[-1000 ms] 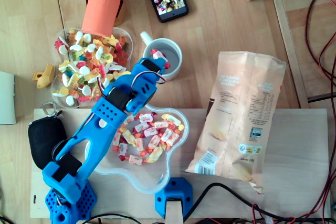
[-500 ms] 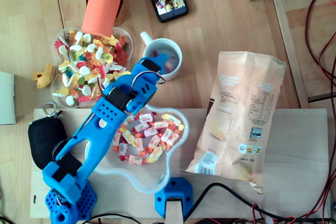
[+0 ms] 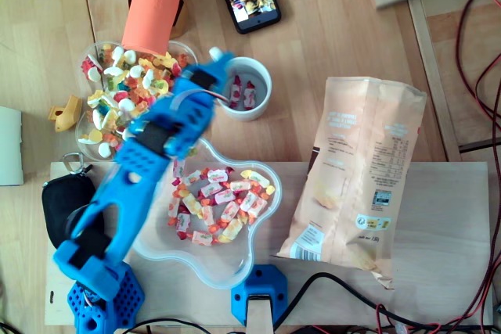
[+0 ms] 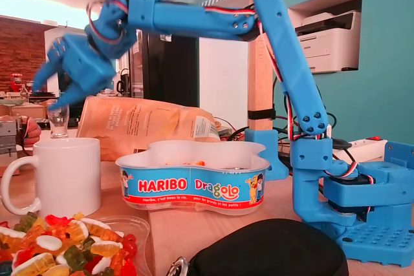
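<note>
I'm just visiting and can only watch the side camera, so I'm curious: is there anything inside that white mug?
Observer: Yes. From overhead, the mug holds a few red-and-white wrapped sweets.
Visitor: Is the claw right over the middle of it?
Observer: No. In the overhead view the claw is at the mug's upper-left edge, between the mug and the gummies.
Visitor: Anything else on the table that I'm missing?
Observer: An orange tube stands at the top edge of the gummies in the overhead view.
</note>
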Motion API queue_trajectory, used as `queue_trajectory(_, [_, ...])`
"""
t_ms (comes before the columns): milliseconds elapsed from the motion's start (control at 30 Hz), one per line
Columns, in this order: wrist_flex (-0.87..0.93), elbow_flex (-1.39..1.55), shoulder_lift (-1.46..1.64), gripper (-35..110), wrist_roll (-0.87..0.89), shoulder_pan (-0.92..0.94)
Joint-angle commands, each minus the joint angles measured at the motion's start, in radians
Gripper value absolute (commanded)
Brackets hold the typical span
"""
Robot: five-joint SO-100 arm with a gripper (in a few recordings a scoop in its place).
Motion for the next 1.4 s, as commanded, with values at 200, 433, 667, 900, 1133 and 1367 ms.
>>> queue_trajectory(200, [-0.015,-0.054,0.236,21,-0.02,-0.192])
queue_trajectory(433, [0.005,-0.046,0.321,20,-0.035,-0.195])
queue_trajectory(667, [0.155,0.183,0.678,21,-0.031,-0.196])
queue_trajectory(900, [0.195,0.721,1.109,21,0.014,-0.227])
queue_trajectory(1133, [-0.232,1.393,1.499,21,0.084,-0.305])
queue_trajectory(1367, [-0.807,1.982,1.818,20,0.084,-0.339])
